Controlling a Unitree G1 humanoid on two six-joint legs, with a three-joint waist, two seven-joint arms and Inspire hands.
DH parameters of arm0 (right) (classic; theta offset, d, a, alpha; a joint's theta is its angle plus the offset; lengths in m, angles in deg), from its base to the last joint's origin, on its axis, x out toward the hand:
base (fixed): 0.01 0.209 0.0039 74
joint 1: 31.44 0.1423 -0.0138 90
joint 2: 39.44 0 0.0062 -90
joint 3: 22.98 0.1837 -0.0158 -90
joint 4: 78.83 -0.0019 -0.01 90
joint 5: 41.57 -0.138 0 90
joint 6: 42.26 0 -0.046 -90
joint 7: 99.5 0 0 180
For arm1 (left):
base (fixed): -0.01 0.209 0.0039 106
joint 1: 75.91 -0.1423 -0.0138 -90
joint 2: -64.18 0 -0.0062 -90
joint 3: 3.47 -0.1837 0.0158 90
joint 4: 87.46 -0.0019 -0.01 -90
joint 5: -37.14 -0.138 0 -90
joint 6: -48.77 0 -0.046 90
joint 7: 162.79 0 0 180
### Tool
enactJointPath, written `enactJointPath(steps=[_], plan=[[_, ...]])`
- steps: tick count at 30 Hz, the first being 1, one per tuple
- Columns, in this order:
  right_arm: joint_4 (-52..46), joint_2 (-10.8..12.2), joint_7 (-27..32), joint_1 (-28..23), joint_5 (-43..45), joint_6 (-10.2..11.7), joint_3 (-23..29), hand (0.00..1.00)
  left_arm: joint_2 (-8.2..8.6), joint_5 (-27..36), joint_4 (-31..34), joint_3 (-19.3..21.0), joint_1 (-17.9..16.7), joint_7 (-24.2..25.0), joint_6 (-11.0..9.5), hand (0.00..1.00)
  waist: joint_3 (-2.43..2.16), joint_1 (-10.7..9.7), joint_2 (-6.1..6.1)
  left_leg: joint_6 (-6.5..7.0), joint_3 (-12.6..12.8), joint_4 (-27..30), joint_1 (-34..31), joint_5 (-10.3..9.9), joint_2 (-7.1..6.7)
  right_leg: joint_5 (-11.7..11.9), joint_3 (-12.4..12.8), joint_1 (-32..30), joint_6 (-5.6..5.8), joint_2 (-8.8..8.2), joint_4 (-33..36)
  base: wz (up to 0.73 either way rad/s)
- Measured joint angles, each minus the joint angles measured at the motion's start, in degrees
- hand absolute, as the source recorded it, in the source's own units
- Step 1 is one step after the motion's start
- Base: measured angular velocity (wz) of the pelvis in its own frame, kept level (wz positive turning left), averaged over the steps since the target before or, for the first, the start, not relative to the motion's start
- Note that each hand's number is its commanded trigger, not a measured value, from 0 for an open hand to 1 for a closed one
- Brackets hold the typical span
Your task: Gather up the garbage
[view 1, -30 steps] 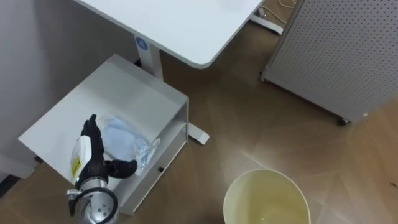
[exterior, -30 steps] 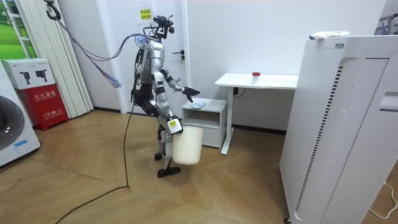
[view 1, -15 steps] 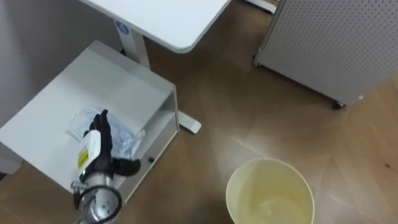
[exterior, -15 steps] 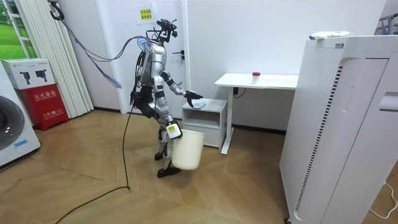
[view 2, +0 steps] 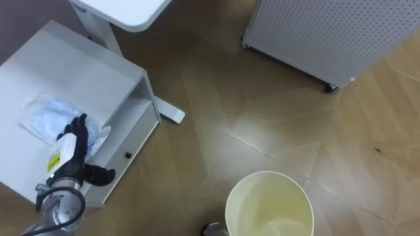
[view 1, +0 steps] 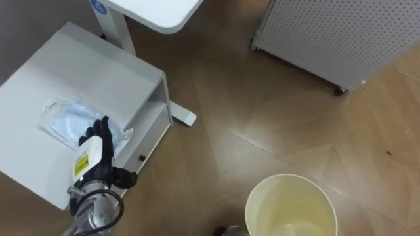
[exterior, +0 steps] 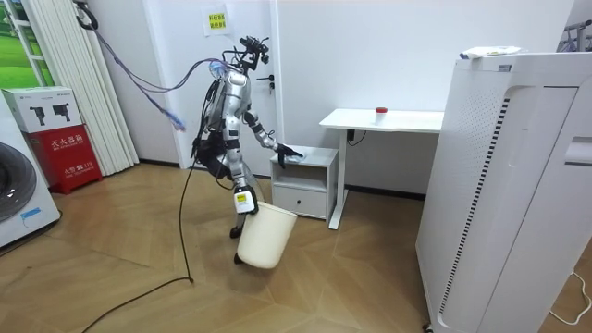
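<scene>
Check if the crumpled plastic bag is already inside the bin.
No, the plastic bag lies on the white cabinet by the left hand, outside the bin.

A crinkled, glossy clear-plastic bag [view 1: 63, 121] is seen at centre left on a smooth matt white cabinet [view 1: 79, 65]. The floor [view 1: 262, 124] is laid in wood with a soft sheen. The bin [view 1: 257, 191] at the bottom is of smooth cream plastic; the robot hand [view 1: 95, 154] is matt black.
</scene>
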Motion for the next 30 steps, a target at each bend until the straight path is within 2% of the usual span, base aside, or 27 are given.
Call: enactJointPath(steps=[3,6,10,17,23,27,30], plan=[[-0.4,-0.2,0.6,0.0,-0.1,-0.9,0.0,1.00,-1.78,-0.2,0.0,-0.9,0.9,-1.7,0.3,1.00,-0.04,0.1,0.06,-0.02,0.0,-0.1,0.0,0.0,0.00,0.0,0.1,0.0,0.00,0.10,0.0,0.00],[-1.1,-0.3,1.3,0.0,-0.1,-1.3,0.0,1.00,-3.39,-0.1,-0.1,-1.4,2.0,-1.5,1.6,1.00,-0.09,0.2,0.14,-0.02,0.0,-0.1,0.0,0.0,-0.10,0.0,0.1,0.0,0.00,-0.01,0.0,0.00],[-1.6,-0.4,1.6,-0.1,-0.1,-2.0,0.0,1.00,-3.93,-0.3,0.0,-1.4,2.6,-1.6,2.6,1.00,-0.15,0.4,0.23,-0.01,0.0,-0.1,0.0,0.0,-0.18,0.0,0.0,0.0,0.01,-0.09,0.0,0.00],[-2.0,-1.0,2.2,-0.1,-0.1,-3.3,0.0,1.00,-3.36,-1.6,-0.1,-1.5,2.4,-0.9,5.3,1.00,-0.23,1.2,0.35,-0.07,0.1,-0.5,0.8,0.0,-0.24,0.0,0.1,0.7,0.00,-0.11,-0.1,0.00],[-2.4,-1.1,3.3,-0.4,-0.3,-3.3,-0.3,1.00,-2.94,-1.5,-0.2,-1.4,0.4,-0.2,6.0,1.00,-0.23,1.5,0.35,-0.08,0.2,-0.9,2.5,0.0,-0.34,0.0,0.1,2.3,0.00,-0.26,-0.4,0.00],[-2.0,-1.1,3.3,-0.4,-0.8,-3.1,-0.9,1.00,-1.37,-1.4,-1.2,-0.8,0.2,0.1,6.3,1.00,-0.24,1.7,0.33,-0.12,0.2,-1.4,3.9,0.1,-0.31,0.0,0.0,3.7,0.01,-0.28,-1.0,0.00],[-1.7,-1.0,4.1,-0.5,-2.3,-2.1,-2.2,1.00,0.36,0.8,-1.1,-0.8,-0.3,0.0,6.1,1.00,-0.25,2.5,0.30,-0.26,0.2,-2.8,5.2,0.5,-0.23,0.6,-0.2,5.2,-0.16,-0.23,-2.8,-0.01]])
